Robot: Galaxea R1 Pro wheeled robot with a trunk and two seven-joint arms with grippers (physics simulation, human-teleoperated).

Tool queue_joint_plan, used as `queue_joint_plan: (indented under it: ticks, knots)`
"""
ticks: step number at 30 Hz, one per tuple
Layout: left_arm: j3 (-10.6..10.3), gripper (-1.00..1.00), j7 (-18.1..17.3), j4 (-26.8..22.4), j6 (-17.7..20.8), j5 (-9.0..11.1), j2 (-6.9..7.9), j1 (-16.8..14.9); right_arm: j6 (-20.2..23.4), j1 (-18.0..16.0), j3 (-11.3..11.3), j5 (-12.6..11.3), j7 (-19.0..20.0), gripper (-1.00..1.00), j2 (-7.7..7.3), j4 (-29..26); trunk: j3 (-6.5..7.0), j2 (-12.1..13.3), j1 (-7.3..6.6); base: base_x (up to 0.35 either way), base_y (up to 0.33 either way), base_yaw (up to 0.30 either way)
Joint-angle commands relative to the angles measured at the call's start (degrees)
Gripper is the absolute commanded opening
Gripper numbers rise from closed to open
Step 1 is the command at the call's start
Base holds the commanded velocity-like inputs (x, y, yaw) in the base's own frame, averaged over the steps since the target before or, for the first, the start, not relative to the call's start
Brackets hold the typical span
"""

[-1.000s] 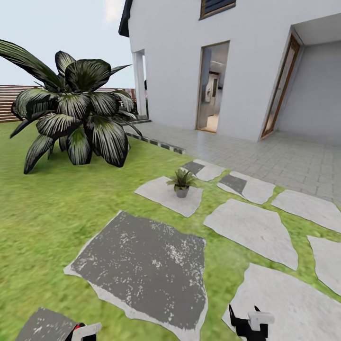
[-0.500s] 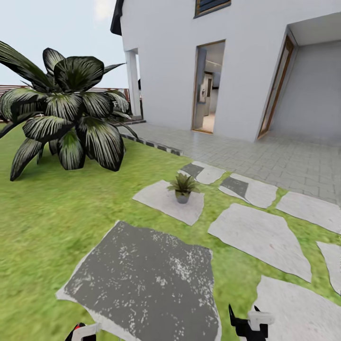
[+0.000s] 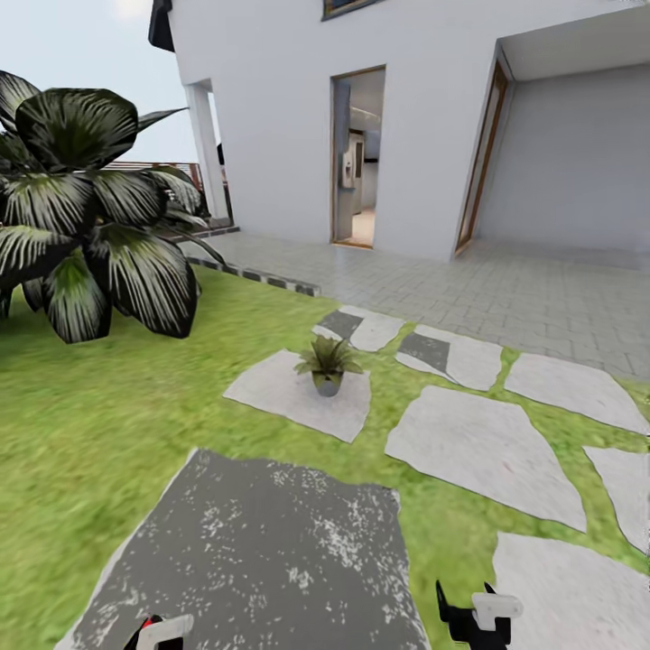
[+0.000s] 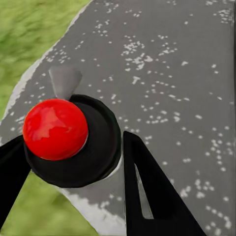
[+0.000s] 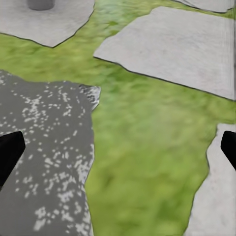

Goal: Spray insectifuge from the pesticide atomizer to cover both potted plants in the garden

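Since a second ago the whole head view has shifted, so the camera has moved, not the garden's things: the big striped-leaf plant (image 3: 86, 244) now sits further toward the left edge, and the dark stepping stone (image 3: 262, 560) reaches the lower edge.

Low down, the left tool (image 4: 73, 138) is pinching the pesticide atomizer (image 4: 101, 147), a round black body with a red cap (image 4: 55, 129), one black finger on each side. A grey nozzle piece (image 4: 64, 81) juts from the far side of the body. The cap faces the wrist camera, so I judge that the atomizer's long axis runs roughly along the tool's fingers and that the nozzle points toward the stone beyond.

Ahead, one potted plant (image 3: 328, 366) stands upright on a pale stepping stone (image 3: 298, 397), well apart from both tools, its pointed leaves fanning up and outward. More pale stones and the paved patio (image 3: 506, 298) lie to the right.

The right tool (image 3: 474, 614) is spread wide with nothing between its fingers, over lawn (image 5: 147, 147).

The step in hand looks like the approach. It would go well by driving straight over the dark stone, stopping near the pot, then turning the nozzle onto the rosette before spraying.
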Motion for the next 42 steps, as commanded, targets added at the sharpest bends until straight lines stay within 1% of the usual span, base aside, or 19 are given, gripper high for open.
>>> queue_joint_plan:
  ticks: [1, 35, 42]
  knots:
    - [0.0, -1.0, -0.1, 0.0, -0.2, 0.3, 0.0, 0.0, -0.2, 0.0, -0.1, 0.0, 0.0, 1.0, 0.01, 0.1, -0.05, 0.0, 0.02, 0.302, 0.212, -0.263]
    - [0.0, -1.0, -0.1, 0.0, -0.2, 0.3, 0.02, 0.0, -0.2, 0.0, -0.1, 0.0, 0.0, 1.0, 0.01, 0.1, -0.05, 0.0, 0.02, 0.276, 0.24, -0.262]
    - [0.0, -1.0, -0.1, 0.0, -0.2, 0.3, 0.01, 0.0, -0.2, 0.0, -0.1, 0.0, 0.0, 1.0, 0.09, 0.1, -0.05, 0.0, 0.02, 0.185, 0.293, -0.06]
